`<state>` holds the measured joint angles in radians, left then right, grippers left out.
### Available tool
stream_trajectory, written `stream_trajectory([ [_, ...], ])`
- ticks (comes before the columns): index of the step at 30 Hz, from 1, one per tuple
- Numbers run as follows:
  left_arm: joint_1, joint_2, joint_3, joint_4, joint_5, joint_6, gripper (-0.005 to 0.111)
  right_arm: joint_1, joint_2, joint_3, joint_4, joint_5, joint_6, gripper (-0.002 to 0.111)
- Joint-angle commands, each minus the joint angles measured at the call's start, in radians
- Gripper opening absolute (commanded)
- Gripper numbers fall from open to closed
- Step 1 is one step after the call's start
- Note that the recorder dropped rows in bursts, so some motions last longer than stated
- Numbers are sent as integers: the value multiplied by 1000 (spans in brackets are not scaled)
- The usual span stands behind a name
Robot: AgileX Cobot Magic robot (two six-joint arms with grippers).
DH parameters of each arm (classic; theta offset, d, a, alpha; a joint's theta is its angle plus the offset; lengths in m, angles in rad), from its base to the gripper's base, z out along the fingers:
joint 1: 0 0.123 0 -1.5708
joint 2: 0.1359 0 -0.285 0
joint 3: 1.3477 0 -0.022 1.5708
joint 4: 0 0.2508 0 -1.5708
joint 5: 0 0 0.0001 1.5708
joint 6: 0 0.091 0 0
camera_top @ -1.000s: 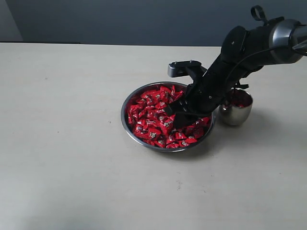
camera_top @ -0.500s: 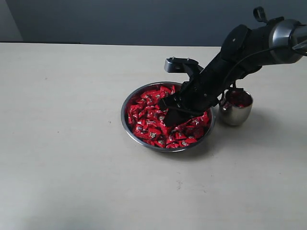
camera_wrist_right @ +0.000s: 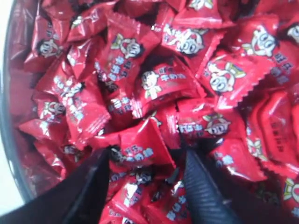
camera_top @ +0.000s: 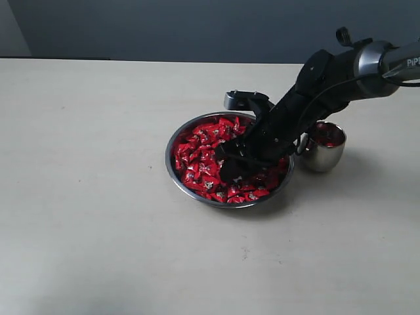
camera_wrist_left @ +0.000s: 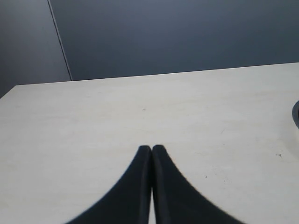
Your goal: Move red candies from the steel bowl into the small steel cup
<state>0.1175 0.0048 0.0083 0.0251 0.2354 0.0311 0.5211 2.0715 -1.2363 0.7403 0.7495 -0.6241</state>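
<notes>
The steel bowl (camera_top: 176, 139) sits mid-table, heaped with red candies (camera_top: 200, 154). To its right stands the small steel cup (camera_top: 323, 155), with a few red candies inside it. My right gripper (camera_top: 231, 165) reaches down into the bowl. In the right wrist view it is open (camera_wrist_right: 147, 156), its two black fingertips (camera_wrist_right: 196, 170) pushed into the pile on either side of one red candy (camera_wrist_right: 140, 144). More red candies (camera_wrist_right: 159, 81) fill that view. My left gripper (camera_wrist_left: 152, 148) is shut with nothing in it, above bare table, away from the bowl.
The pale table (camera_top: 85, 197) spreads wide to the left and front of the bowl. A dark wall (camera_top: 164, 29) runs behind the table's far edge. The right arm (camera_top: 328, 72) slants over the cup's left side.
The right gripper has slid left and lower into the candy pile, and its jaws have spread apart. The left gripper shows no change.
</notes>
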Motion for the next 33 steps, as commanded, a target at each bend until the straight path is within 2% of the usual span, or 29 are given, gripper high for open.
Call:
stream_trajectory([
  [1, 2, -5, -8, 2, -5, -2, 0, -2, 3, -7, 27, -25, -9, 41],
  [4, 2, -5, -8, 2, -5, -2, 0, -2, 3, -7, 48, -28, -11, 23],
  [7, 2, -5, -8, 2, -5, -2, 0, -2, 3, -7, 51, -26, -12, -1],
  [15, 2, -5, -8, 2, -5, -2, 0, -5, -90, -7, -62, 14, -4, 0],
  [20, 2, -5, -8, 2, -5, -2, 0, -52, -204, -7, -106, 43, -2, 0],
  [30, 2, -5, -8, 2, -5, -2, 0, -308, -299, -5, -153, 85, 25, 0],
  [33, 2, -5, -8, 2, -5, -2, 0, -351, -299, -5, -160, 87, 25, 0],
])
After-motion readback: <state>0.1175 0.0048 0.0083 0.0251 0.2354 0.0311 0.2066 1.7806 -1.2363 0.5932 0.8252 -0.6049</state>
